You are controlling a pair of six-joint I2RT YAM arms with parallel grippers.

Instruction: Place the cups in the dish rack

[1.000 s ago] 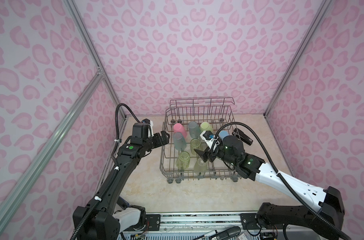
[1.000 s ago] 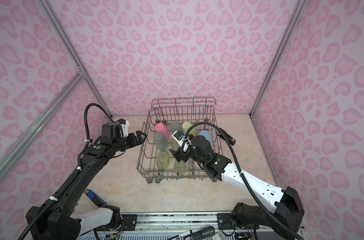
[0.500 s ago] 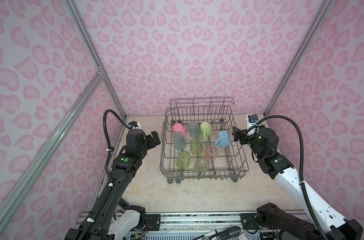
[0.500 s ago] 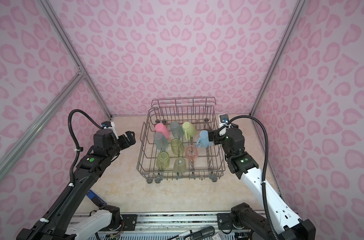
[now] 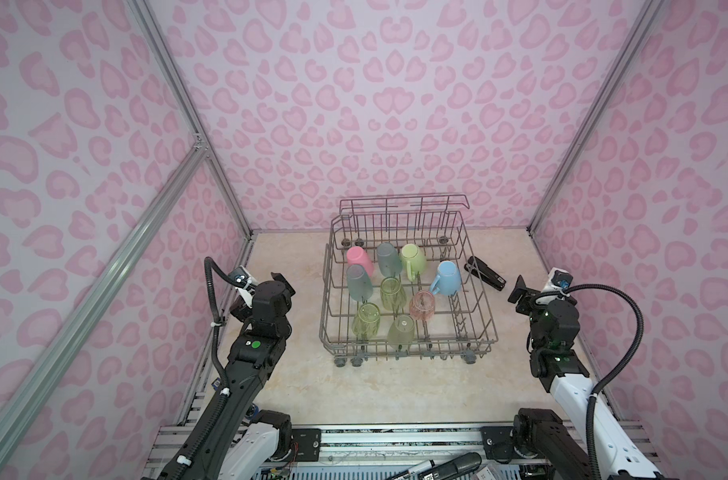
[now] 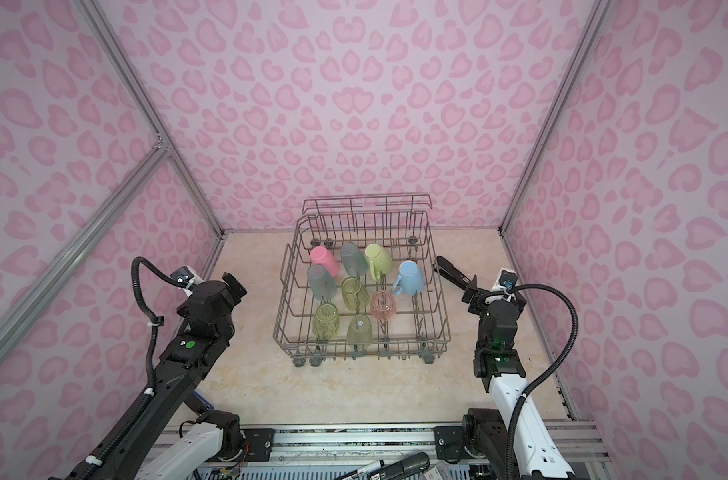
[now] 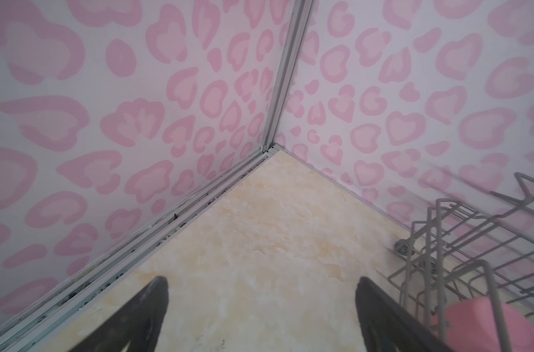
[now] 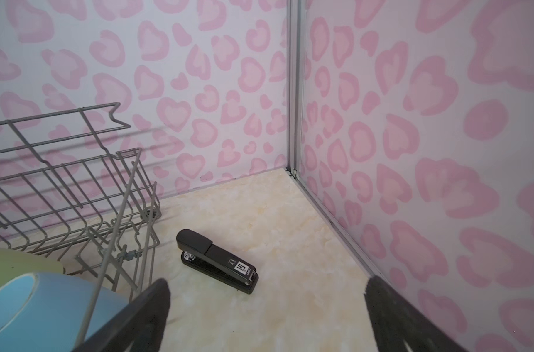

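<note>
Looking at nine colourful plastic cups (image 5: 389,293), all tucked inside the big grey wire dish rack (image 5: 437,343). With left black pincer (image 7: 261,285) and right black pincer (image 8: 267,283) spread wide, holding nothing. Might bump the rack, or grab the small black stapler (image 8: 220,262) beside it by mistake.

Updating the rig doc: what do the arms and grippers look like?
Both left arm and right arm: black links, one white link each. Left carries a round green sticker; right shows green LEDs. A black corrugated cable loops to each white wrist camera. Black tapered fingers on left gripper and right gripper.
</note>
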